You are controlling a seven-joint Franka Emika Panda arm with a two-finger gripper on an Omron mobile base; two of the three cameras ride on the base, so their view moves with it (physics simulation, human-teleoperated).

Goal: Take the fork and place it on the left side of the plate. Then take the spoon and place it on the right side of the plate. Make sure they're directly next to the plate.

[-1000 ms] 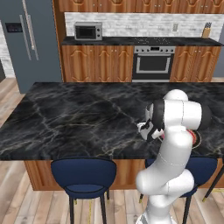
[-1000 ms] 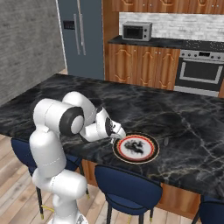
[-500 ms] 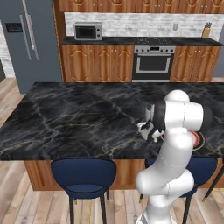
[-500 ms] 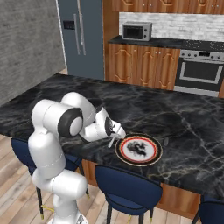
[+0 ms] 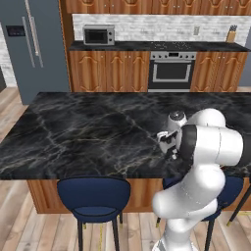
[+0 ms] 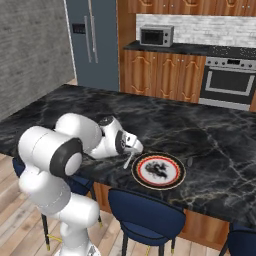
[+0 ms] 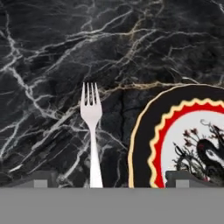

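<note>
In the hand view the two dark finger tips stand wide apart at the bottom edge, one at each side, so the jaws are open and grip nothing. Between them the fork lies flat on the black marble surface, its handle running down toward the bottom edge and its tines pointing away. Just beside it in this view sits the plate, with a dark outer band, a thin yellow line, a red scalloped ring and a pale centre bearing a dark drawing; a narrow strip of marble separates fork and plate.

In the right base view the gripper hangs low over the near part of the surface, right at the plate's left edge, and the fork shows as a thin pale sliver under it, beside the rim. A small slender grey item, too small to make out, lies on the marble just right of the plate. Blue stools stand under the near edge.

Farther back, across the room, a steel refrigerator, a microwave on the wooden cabinets and an oven line the wall
</note>
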